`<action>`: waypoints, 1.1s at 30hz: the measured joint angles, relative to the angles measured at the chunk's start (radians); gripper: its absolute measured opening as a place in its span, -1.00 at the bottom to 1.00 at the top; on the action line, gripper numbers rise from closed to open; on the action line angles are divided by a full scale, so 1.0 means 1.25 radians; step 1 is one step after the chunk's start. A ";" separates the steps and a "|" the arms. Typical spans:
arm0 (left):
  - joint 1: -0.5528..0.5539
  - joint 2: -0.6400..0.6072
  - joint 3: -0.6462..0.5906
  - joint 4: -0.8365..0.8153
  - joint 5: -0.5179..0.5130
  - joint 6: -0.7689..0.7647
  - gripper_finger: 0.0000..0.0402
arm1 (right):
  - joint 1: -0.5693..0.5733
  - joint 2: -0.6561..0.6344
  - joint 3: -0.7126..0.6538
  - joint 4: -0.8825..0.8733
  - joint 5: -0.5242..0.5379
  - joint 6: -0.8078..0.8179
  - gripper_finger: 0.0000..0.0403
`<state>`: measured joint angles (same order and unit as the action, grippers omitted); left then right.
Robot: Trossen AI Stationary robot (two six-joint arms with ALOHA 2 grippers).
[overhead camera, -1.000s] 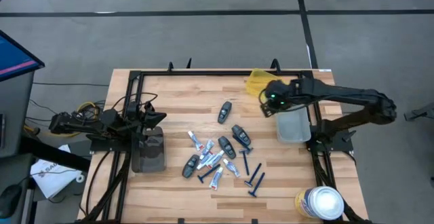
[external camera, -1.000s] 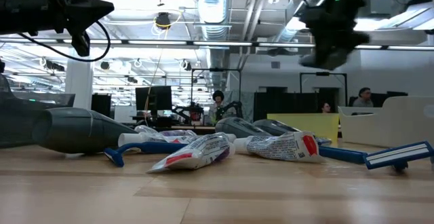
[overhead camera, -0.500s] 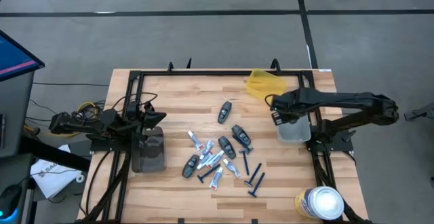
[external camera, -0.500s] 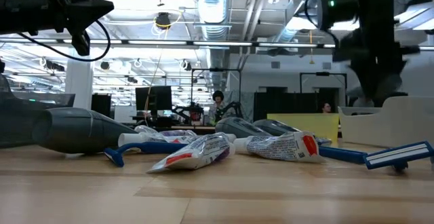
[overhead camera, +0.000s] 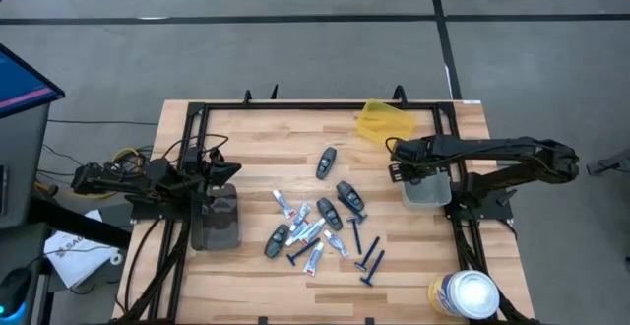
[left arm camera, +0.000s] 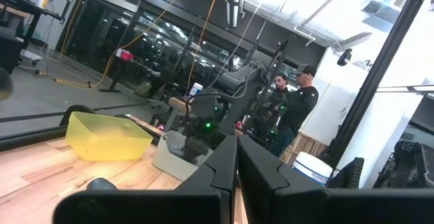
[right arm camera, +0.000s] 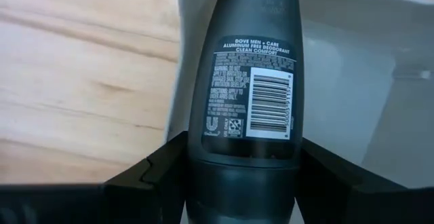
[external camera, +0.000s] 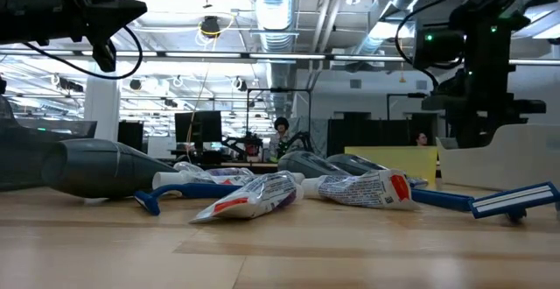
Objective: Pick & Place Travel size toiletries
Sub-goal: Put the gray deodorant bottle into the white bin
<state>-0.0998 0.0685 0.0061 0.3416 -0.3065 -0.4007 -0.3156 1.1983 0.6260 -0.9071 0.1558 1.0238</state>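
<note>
Deodorant pod [right arm camera: 249,88] label: "DOVE MEN + CARE ALUMINUM FREE DEODORANT CLEAN COMFORT".

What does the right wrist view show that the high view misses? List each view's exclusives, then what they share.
Only the right wrist view: the right gripper holds a dark grey deodorant, its barcode label facing the camera. Only the high view: the pile of tubes, pods and razors at mid-table, the yellow bin, the canister, and the left gripper resting over a dark bin. Both: the wooden table and the grey bin beside the right gripper.
</note>
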 joint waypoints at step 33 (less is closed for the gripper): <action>0.000 0.000 0.000 0.001 0.000 0.000 -0.96 | -0.010 0.162 -0.012 0.059 0.002 -0.002 0.15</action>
<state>-0.0998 0.0689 0.0063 0.3428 -0.3065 -0.4007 -0.3277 1.4010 0.6112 -0.8335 0.1585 1.0218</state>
